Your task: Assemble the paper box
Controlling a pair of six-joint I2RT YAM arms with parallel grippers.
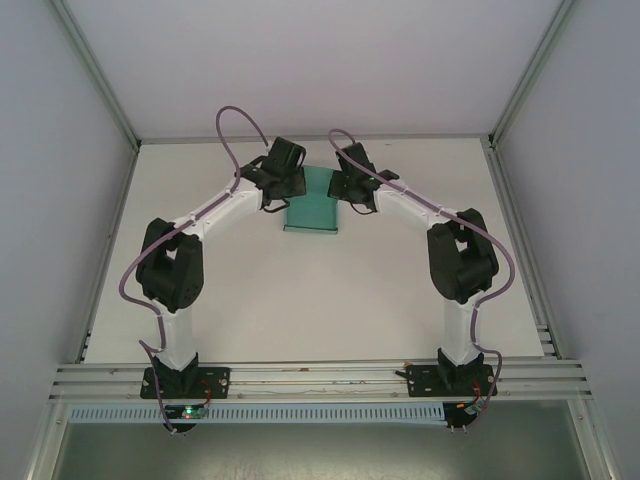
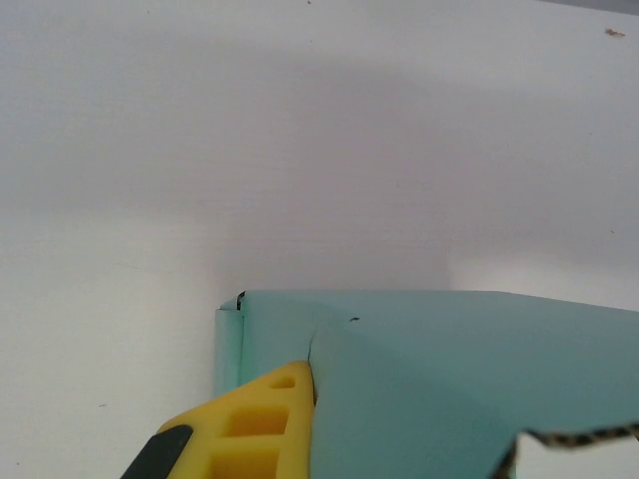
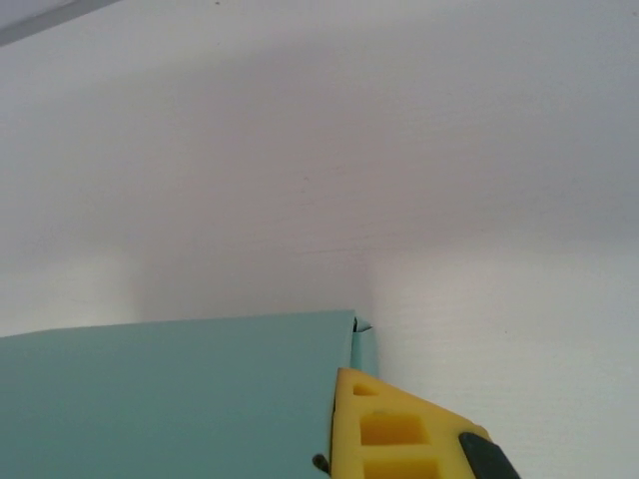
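**Figure.** In the top view the paper box (image 1: 312,212) lies on the table (image 1: 300,310) toward its far side, between the two arms. The left gripper (image 1: 289,186) is set at the box's far left corner and the right gripper (image 1: 340,190) at its far right corner.

In the left wrist view a yellow finger (image 2: 262,421) is seen against a folded edge of the teal card, where a side wall stands up at the corner. In the right wrist view a matching finger (image 3: 391,431) meets the opposite corner. The second finger of each gripper is hidden by the card, but the jaws of both are nearly shut.

The step in hand is judged to be the folding or holding of the two side walls. It is best done with both corners worked evenly and together. Pressure should be applied along the crease and not on the panel, so that the thin card is not buckled and the box is not slid across the table.
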